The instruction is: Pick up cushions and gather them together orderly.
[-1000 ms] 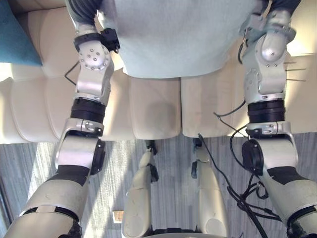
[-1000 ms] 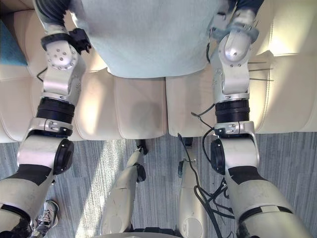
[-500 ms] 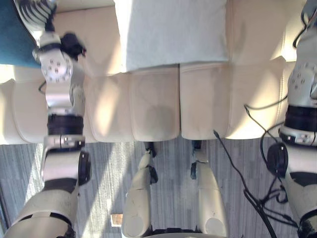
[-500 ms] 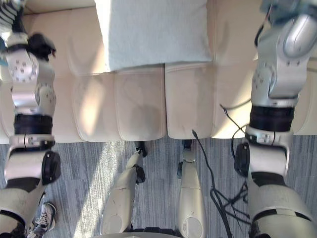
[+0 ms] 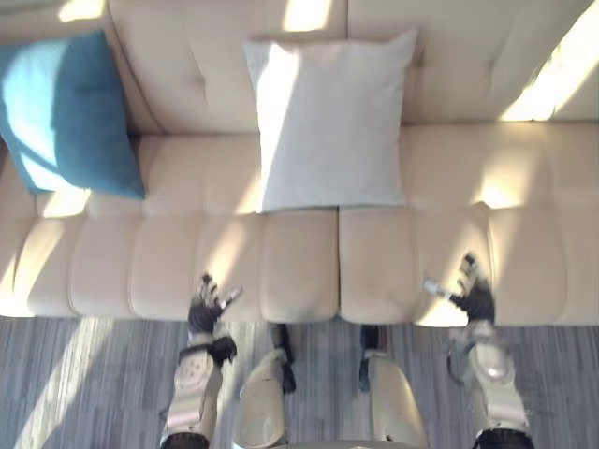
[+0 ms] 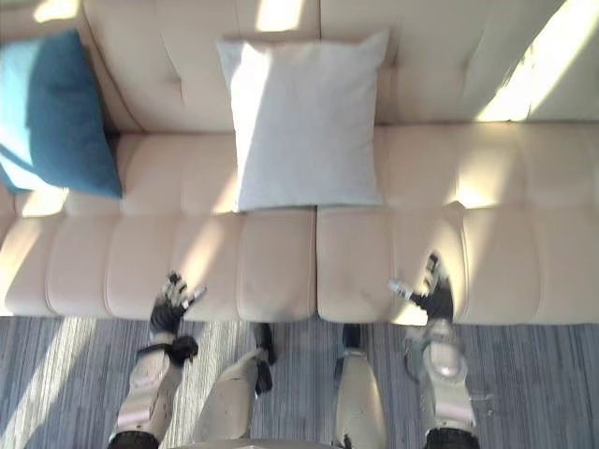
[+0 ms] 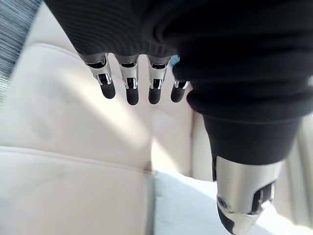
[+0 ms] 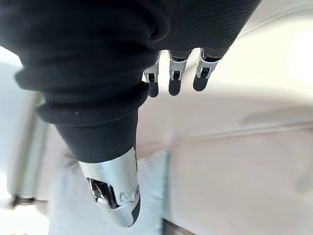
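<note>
A pale grey cushion leans upright against the backrest at the middle of the cream sofa. A teal cushion leans in the sofa's left corner, well apart from it. My left hand hovers at the seat's front edge, below and left of the pale cushion, open and holding nothing. My right hand is at the front edge to the right, also open with nothing in it. In the left wrist view the fingers hang straight over the seat; the right wrist view shows its fingers the same way.
Grey striped carpet lies in front of the sofa. Bright sun patches fall across the seat and the backrest. The seat to the right of the pale cushion is bare.
A second ago both arms held the pale cushion up close; it now rests against the backrest. Both hands have let go and drawn back to the seat's front edge. The camera view has shifted.
</note>
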You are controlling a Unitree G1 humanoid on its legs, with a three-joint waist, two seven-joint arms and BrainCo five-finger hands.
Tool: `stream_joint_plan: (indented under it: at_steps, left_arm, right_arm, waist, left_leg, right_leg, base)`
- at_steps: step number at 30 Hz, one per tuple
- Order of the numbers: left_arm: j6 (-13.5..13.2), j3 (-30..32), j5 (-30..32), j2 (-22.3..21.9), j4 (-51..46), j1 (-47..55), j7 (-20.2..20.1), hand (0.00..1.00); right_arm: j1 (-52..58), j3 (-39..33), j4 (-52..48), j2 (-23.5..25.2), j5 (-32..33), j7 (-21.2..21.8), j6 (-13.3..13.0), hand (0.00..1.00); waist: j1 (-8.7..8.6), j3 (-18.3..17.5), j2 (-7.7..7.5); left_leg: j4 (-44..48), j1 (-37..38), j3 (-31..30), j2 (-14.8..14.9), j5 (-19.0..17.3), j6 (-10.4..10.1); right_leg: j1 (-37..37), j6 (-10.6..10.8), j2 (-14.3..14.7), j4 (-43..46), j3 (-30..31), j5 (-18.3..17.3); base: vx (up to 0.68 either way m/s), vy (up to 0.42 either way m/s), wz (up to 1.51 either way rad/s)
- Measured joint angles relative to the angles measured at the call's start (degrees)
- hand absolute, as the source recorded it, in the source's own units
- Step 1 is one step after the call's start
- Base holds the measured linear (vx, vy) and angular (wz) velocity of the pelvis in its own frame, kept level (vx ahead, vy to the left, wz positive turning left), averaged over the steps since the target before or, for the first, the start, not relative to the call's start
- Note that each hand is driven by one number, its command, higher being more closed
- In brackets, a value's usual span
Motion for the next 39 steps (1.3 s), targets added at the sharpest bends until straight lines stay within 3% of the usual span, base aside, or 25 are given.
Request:
stream_joint_plan:
  at_steps: [4,6,12,16,18,20,21,22,23,25,27,28,29,31,32,33,35,36,37,39]
  left_arm:
    - [1.8,1.0,5.5,0.3,13.0,1.8,-2.1,0.0]
    - [2.3,2.3,8.1,0.9,16.1,3.5,-3.1,0.0]
    - [2.4,2.5,10.8,3.8,18.5,4.9,-3.2,0.0]
    - [2.4,2.4,10.7,3.8,18.5,4.1,-3.1,0.0]
    - [2.4,2.1,10.6,3.8,18.0,2.6,-2.9,0.0]
    - [2.3,2.1,10.6,3.2,15.5,2.0,-2.8,0.0]
    - [2.2,2.3,10.6,2.9,15.1,1.9,-2.7,0.0]
    - [2.1,2.0,10.6,2.4,15.0,1.2,-2.3,0.0]
    - [2.2,1.8,10.6,2.5,14.7,1.3,-1.8,0.0]
    - [2.3,1.6,10.6,2.4,12.6,2.2,-1.5,0.0]
    - [2.4,1.7,10.5,2.3,11.6,3.1,-1.5,0.0]
    - [2.5,2.0,10.5,2.3,11.5,3.1,-1.1,0.0]
    - [2.6,2.0,10.4,1.0,11.5,3.1,-0.5,0.0]
    - [2.6,1.9,10.0,-0.8,10.5,3.6,-0.5,0.0]
    - [2.7,1.8,9.5,-1.6,10.8,3.8,-0.5,0.0]
    - [2.9,1.6,9.1,-2.2,10.9,3.7,-0.5,0.0]
    - [3.1,1.5,8.5,-2.4,10.9,3.6,-0.5,0.0]
    - [3.1,1.5,8.4,-2.3,10.8,3.6,-0.5,0.0]
    - [3.0,1.5,8.4,-2.3,10.8,3.7,-0.4,0.0]
    - [2.9,1.7,8.4,-2.3,10.7,4.0,-0.4,0.0]
  right_arm:
    - [1.5,-0.1,14.2,-0.5,-7.1,2.0,1.3,0.0]
    - [2.2,-0.1,17.2,-1.0,-9.6,2.8,1.7,0.0]
    - [2.5,-0.6,21.2,-2.6,-10.8,3.6,1.9,0.0]
    - [2.0,-0.5,21.2,-1.9,-10.7,3.5,2.3,0.0]
    - [1.4,-0.4,20.9,-1.3,-10.7,3.2,2.9,0.0]
    - [1.1,-0.4,20.0,-0.8,-10.6,2.5,3.0,0.0]
    - [0.7,-0.3,20.2,-0.6,-10.5,2.3,3.1,0.0]
    - [0.5,-0.3,20.0,0.2,-10.3,2.2,3.4,0.0]
    - [1.8,0.0,20.0,0.9,-10.2,2.2,3.4,0.0]
    - [3.0,1.0,19.9,1.6,-10.1,2.2,3.4,0.0]
    - [3.6,1.8,19.9,1.8,-10.0,2.2,3.3,0.0]
    - [3.0,1.7,20.0,1.6,-10.0,1.8,3.4,0.0]
    - [2.0,1.7,19.9,1.0,-9.9,0.9,3.4,0.0]
    - [1.5,1.6,18.9,0.2,-8.0,0.4,3.1,0.0]
    - [0.5,1.6,19.3,-0.5,-7.5,0.3,3.0,0.0]
    - [-0.6,1.3,20.2,-1.2,-7.0,-0.1,3.2,0.0]
    - [-1.1,-0.7,21.1,-0.5,-6.2,-0.5,3.4,0.0]
    - [-0.6,-1.3,21.1,-0.4,-6.1,-0.7,3.4,0.0]
    - [-0.7,-1.4,21.1,-0.4,-6.1,-0.7,3.4,0.0]
    - [-1.4,-1.6,21.1,-0.2,-6.2,-0.6,3.4,0.0]
  waist:
    - [-0.35,-1.9,-0.27]
    - [-1.34,-3.3,-0.81]
    - [-1.49,-4.6,-1.86]
    - [-1.35,-4.4,-2.56]
    - [-1.12,-4.1,-3.0]
    - [-1.17,-4.0,-3.13]
    - [-0.69,-3.7,-2.67]
    - [-0.61,-3.3,-2.97]
    - [-0.62,-3.1,-3.01]
    - [0.19,-3.8,-4.13]
    - [0.36,-4.3,-5.43]
    - [0.49,-4.6,-6.36]
    - [0.54,-4.3,-5.08]
    - [1.53,-4.2,-3.1]
    - [2.09,-4.0,-1.3]
    - [1.73,-3.1,0.16]
    - [1.63,-2.8,0.13]
    - [1.24,-2.6,-1.0]
    - [1.11,-2.6,-1.02]
    - [1.18,-2.6,-1.03]
  left_leg:
    - [-3.0,5.8,-0.6,-0.8,0.2,-0.2]
    - [-4.0,7.6,-0.6,-1.1,0.2,-0.2]
    - [-4.5,13.1,-0.6,-1.9,-0.4,-0.8]
    - [-2.5,12.6,0.1,-1.8,-1.2,-0.5]
    - [5.0,8.4,1.3,-0.3,-4.3,-0.1]
    - [9.9,4.6,2.2,1.0,-6.1,1.8]
    - [10.1,4.2,3.5,2.5,-6.4,2.4]
    - [11.5,3.6,3.9,2.8,-6.6,2.7]
    - [12.0,3.9,3.8,2.8,-6.8,3.4]
    - [12.0,3.6,3.4,2.7,-5.9,4.0]
    - [11.9,2.0,2.6,2.5,-4.0,3.5]
    - [11.6,0.0,1.5,2.5,-1.4,2.7]
    - [9.4,-1.1,1.3,3.0,2.3,2.1]
    - [5.3,-2.1,1.6,4.7,6.4,0.7]
    - [1.6,-2.6,1.3,5.8,9.9,-0.2]
    - [-2.0,-2.3,0.1,6.3,11.1,-1.8]
    - [-0.8,-1.2,-1.1,4.6,10.8,-2.0]
    - [3.5,0.0,-1.5,1.9,6.5,-2.9]
    - [5.7,0.1,-1.6,1.5,4.6,-2.9]
    - [11.2,2.0,-3.2,0.8,-2.4,-2.3]
  right_leg:
    - [6.1,0.8,0.2,-3.6,-0.2,0.6]
    - [8.2,1.0,0.1,-5.1,-0.3,0.9]
    - [13.8,0.9,-0.6,-6.8,-0.1,1.4]
    - [13.4,1.1,-0.7,-5.4,0.8,1.6]
    - [10.6,1.9,-0.3,-3.1,2.0,2.4]
    - [6.8,2.8,-0.1,-1.0,2.6,4.4]
    - [5.9,2.9,-0.1,1.3,2.4,3.5]
    - [2.4,0.8,-1.0,14.5,0.8,-2.1]
    - [2.1,0.9,-1.7,26.3,0.0,-6.4]
    - [4.2,2.3,-2.0,36.3,0.2,-9.1]
    - [7.3,3.3,-2.4,40.0,1.6,-9.4]
    - [9.9,4.4,-1.3,34.7,2.2,-13.8]
    - [11.0,2.5,0.4,29.4,1.1,-16.5]
    - [11.8,-0.7,2.2,22.1,-1.5,-19.2]
    - [12.0,-2.1,4.3,18.0,-1.8,-19.9]
    - [12.3,-3.2,5.5,15.1,-3.1,-19.5]
    - [11.9,-5.3,4.3,13.8,-4.1,-17.6]
    - [11.5,-5.3,2.3,12.7,-3.9,-16.3]
    - [11.4,-5.2,2.0,12.0,-3.7,-15.6]
    - [10.7,-4.2,1.7,9.8,-1.3,-13.0]
  base:
    - [0.08,0.019,-0.01]
    - [0.09,0.032,0.0]
    - [0.07,0.034,-0.02]
    - [-0.02,0.015,-0.11]
    - [-0.12,0.008,-0.3]
    - [-0.22,0.04,-0.43]
    - [-0.3,0.048,-0.47]
    - [-0.24,0.01,-0.21]
    - [-0.22,-0.015,-0.11]
    - [-0.21,-0.133,0.03]
    - [-0.21,-0.216,0.17]
    - [-0.24,-0.214,0.23]
    - [-0.25,-0.198,0.12]
    - [-0.33,-0.206,-0.24]
    - [-0.45,-0.247,-0.24]
    - [-0.37,-0.162,-0.07]
    - [-0.3,-0.048,0.11]
    - [-0.27,-0.026,0.14]
    - [-0.23,-0.012,0.02]
    - [-0.15,0.063,-0.37]
